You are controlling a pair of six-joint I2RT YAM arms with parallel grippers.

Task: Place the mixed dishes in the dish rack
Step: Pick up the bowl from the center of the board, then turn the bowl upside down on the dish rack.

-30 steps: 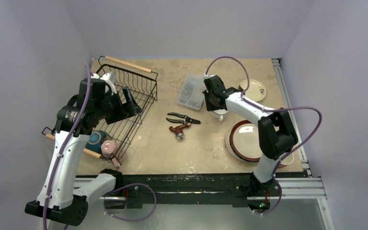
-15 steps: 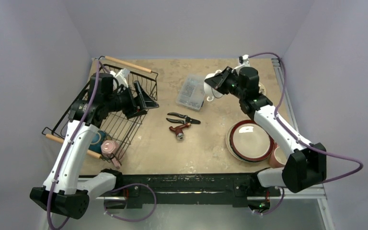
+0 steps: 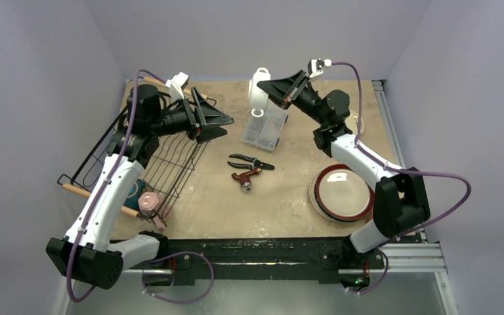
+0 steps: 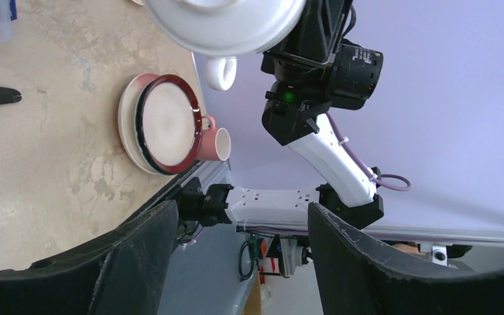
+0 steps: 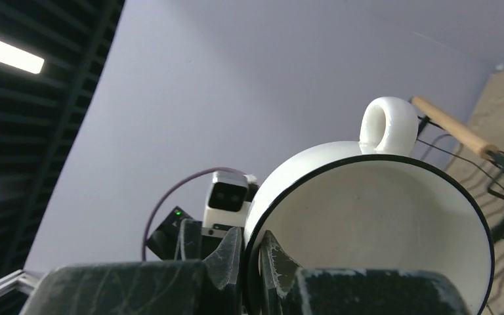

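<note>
My right gripper [image 3: 274, 90] is shut on the rim of the white cup [image 3: 259, 92], holding it in the air above the clear box, handle down. In the right wrist view one finger is inside the white cup [image 5: 380, 216] and one outside. My left gripper [image 3: 222, 121] is open and empty, raised over the right edge of the dish rack [image 3: 170, 164] and pointing at the cup. Its wrist view shows the white cup [image 4: 226, 23] just ahead. A pink mug [image 3: 149, 201] and a teal piece [image 3: 133, 191] lie in the rack. The red-black-rimmed plate [image 3: 341, 192] sits at the right.
Black pruners [image 3: 252, 161] and a red tool [image 3: 246, 177] lie mid-table. A clear plastic box [image 3: 262, 128] is under the cup. Another pink mug [image 4: 218, 143] stands beside the plate [image 4: 167, 123] near the table's edge. The rack's wooden handle [image 5: 453, 128] shows behind the cup.
The right gripper lifted the white cup off the table and swung it up and left. The left gripper rose out of the rack and swung right toward the cup, jaws narrowing slightly.
</note>
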